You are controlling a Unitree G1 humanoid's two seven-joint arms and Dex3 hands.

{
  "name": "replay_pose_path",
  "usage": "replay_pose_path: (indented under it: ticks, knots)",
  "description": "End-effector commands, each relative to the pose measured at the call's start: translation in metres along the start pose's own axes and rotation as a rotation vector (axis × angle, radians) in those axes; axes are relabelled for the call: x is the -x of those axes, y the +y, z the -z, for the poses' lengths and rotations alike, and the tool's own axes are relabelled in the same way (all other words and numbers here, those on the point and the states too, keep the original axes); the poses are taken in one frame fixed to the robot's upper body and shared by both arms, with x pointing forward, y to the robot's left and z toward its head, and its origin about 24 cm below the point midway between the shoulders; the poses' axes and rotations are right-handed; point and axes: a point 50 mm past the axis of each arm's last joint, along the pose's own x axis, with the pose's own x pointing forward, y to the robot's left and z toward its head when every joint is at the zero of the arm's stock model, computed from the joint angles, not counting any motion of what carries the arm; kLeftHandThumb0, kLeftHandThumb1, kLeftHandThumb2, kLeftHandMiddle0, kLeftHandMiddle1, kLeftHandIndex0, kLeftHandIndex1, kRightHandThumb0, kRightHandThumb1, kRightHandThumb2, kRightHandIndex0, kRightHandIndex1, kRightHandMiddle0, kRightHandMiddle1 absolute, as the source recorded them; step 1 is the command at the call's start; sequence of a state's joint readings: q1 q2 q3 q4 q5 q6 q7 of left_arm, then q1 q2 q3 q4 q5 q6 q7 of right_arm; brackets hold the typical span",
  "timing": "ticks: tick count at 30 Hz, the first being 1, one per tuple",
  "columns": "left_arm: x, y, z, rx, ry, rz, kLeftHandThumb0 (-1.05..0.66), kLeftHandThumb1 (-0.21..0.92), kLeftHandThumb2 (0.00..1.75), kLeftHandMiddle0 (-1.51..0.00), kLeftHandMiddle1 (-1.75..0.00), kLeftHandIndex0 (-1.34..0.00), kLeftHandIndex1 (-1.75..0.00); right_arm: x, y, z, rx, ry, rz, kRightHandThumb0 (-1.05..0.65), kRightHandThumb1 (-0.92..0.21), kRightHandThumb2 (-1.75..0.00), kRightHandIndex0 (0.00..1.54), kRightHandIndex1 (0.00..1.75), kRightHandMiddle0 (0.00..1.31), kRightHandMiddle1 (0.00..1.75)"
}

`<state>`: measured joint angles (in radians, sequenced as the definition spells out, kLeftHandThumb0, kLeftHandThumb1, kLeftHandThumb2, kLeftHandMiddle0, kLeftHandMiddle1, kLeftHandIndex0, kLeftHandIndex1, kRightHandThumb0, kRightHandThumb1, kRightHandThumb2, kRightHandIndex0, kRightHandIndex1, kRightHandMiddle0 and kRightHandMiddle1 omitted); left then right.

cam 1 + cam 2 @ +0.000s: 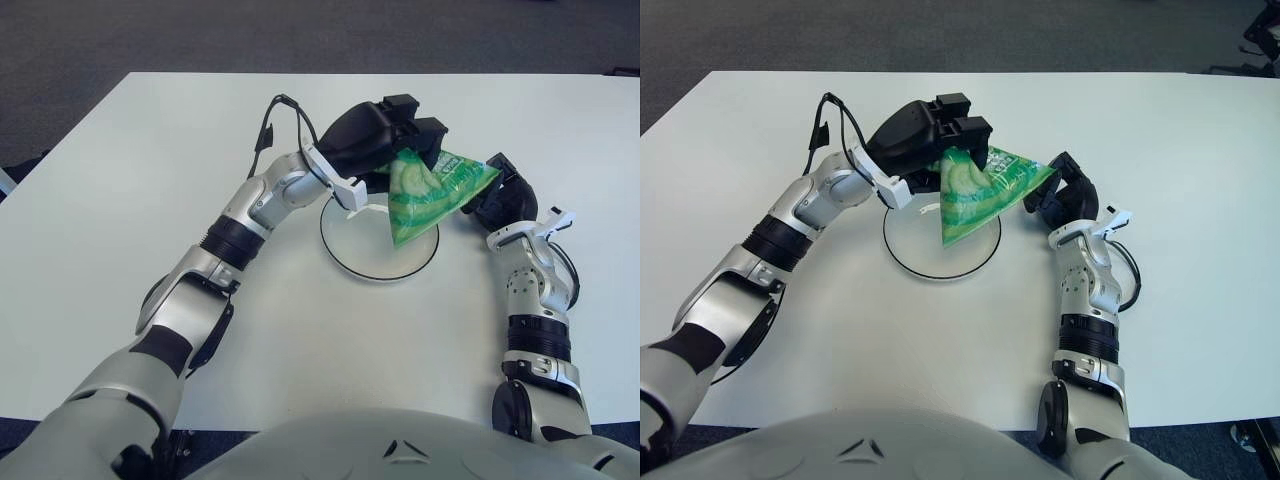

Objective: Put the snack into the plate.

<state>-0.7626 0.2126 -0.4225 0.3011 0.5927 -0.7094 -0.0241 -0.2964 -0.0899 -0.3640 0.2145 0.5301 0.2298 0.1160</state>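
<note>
My left hand (405,125) is shut on the top of a green snack bag (425,192) and holds it above the right half of a white plate with a dark rim (350,255). The bag hangs tilted, its lower corner pointing down over the plate's right part. My right hand (503,197) shows just right of the bag and plate, beside the bag's right corner; whether it touches the bag is hidden.
The plate sits near the middle of a white table (120,220). Dark carpet (200,35) lies beyond the table's far edge. A black cable loops over my left wrist (275,115).
</note>
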Motion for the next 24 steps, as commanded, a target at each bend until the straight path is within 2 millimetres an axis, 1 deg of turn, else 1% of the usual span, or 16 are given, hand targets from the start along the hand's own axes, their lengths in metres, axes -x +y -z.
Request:
replay_pose_path:
  ticks: [1, 14, 24]
  knots:
    - [0.001, -0.004, -0.003, 0.039, 0.015, 0.024, 0.56, 0.10, 1.58, -0.79, -1.75, -1.04, -1.75, 0.011, -0.018, 0.035, -0.031, 0.166, 0.083, -0.52, -0.21, -1.44, 1.35, 1.75, 0.70, 1.75]
    - [0.003, -0.010, -0.001, 0.151, 0.100, 0.110, 0.56, 0.10, 1.59, -0.79, -1.75, -1.04, -1.75, 0.012, -0.019, 0.033, 0.005, 0.160, 0.088, -0.53, -0.20, -1.46, 1.34, 1.75, 0.71, 1.75]
    - [0.005, -0.016, -0.003, 0.200, 0.132, 0.182, 0.57, 0.09, 1.59, -0.80, -1.75, -1.05, -1.75, 0.010, -0.020, 0.034, -0.006, 0.173, 0.091, -0.53, -0.19, -1.48, 1.33, 1.75, 0.72, 1.75]
